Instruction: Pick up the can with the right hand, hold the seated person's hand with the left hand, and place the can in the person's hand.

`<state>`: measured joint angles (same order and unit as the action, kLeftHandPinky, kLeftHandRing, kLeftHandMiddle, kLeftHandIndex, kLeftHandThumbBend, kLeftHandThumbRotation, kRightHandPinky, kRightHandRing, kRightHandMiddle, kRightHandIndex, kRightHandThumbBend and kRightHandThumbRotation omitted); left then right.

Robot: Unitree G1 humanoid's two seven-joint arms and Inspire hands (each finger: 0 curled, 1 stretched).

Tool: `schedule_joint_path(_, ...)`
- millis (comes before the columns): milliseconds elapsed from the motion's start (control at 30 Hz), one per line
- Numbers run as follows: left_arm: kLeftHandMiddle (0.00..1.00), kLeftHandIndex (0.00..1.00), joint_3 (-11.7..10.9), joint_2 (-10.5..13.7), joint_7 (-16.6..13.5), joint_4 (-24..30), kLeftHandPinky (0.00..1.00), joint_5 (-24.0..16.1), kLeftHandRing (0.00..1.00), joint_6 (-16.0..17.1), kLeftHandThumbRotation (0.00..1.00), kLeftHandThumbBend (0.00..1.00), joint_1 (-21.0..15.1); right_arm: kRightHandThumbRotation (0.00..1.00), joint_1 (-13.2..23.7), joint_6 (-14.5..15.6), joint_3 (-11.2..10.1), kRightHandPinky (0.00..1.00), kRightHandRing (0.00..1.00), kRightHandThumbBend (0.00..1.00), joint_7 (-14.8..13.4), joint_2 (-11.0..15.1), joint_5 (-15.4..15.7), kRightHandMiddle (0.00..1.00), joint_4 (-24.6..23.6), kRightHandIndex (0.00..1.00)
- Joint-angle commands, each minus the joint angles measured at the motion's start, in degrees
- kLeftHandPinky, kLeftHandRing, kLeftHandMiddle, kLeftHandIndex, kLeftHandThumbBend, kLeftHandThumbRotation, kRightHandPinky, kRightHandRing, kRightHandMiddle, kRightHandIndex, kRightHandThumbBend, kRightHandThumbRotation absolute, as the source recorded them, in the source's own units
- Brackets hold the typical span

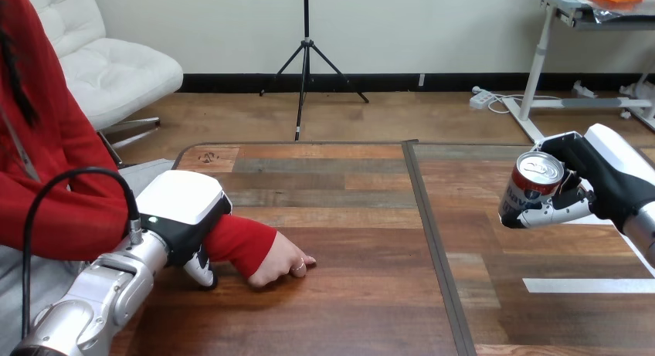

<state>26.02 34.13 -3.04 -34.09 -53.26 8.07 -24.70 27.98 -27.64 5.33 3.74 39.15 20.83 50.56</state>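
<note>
Curling round the can [529,188], the right hand [606,186] holds it clear above the worktop [347,294] at 3 o'clock in the head view, its fingers [552,213] wrapped across the lower body. The can is tilted, its silver top with the pull tab turned up toward the camera, its side red above and white below. At 8 o'clock the left hand [181,201] lies over the person's forearm [243,244] in a red sleeve, its fingers [202,271] bent down round the near side. The person's hand [282,265] rests loosely closed on the worktop at 7 o'clock, well apart from the can.
</note>
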Motion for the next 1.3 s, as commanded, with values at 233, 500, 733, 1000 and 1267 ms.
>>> schedule_joint_path(233,0.37,0.39,1.3,-3.0,1.4,-2.8,0.24,2.3,0.33,-0.7,0.0,0.8,-0.2,0.0,4.5,-0.3,-2.4,0.35,0.38,0.78,-1.5,2.4,-0.9,0.43,-3.5,0.47)
schedule_joint_path(500,0.34,0.36,0.5,-3.4,-0.2,-2.9,0.2,3.7,0.29,-0.2,0.0,0.8,0.1,0.0,4.6,0.3,-2.5,0.37,0.4,0.78,-1.1,2.2,-0.8,0.44,-3.5,0.47)
schedule_joint_path(733,0.33,0.34,-0.7,-3.6,-1.6,-1.6,0.19,6.0,0.28,0.3,0.0,0.79,0.7,0.0,4.9,-0.6,-2.6,0.38,0.41,0.78,-0.7,1.8,-1.3,0.45,-2.7,0.47)
schedule_joint_path(1000,0.35,0.35,-1.8,-3.5,-2.4,1.3,0.21,8.1,0.29,0.0,0.0,0.77,1.5,0.0,5.4,-0.5,-2.6,0.37,0.4,0.77,0.0,1.3,-2.1,0.45,-2.0,0.47)
schedule_joint_path(1267,0.35,0.35,-3.4,-3.9,-4.4,4.1,0.22,9.8,0.29,0.5,0.0,0.78,2.1,0.0,6.1,-0.9,-1.9,0.37,0.4,0.78,-1.1,0.6,-1.2,0.44,-1.3,0.47)
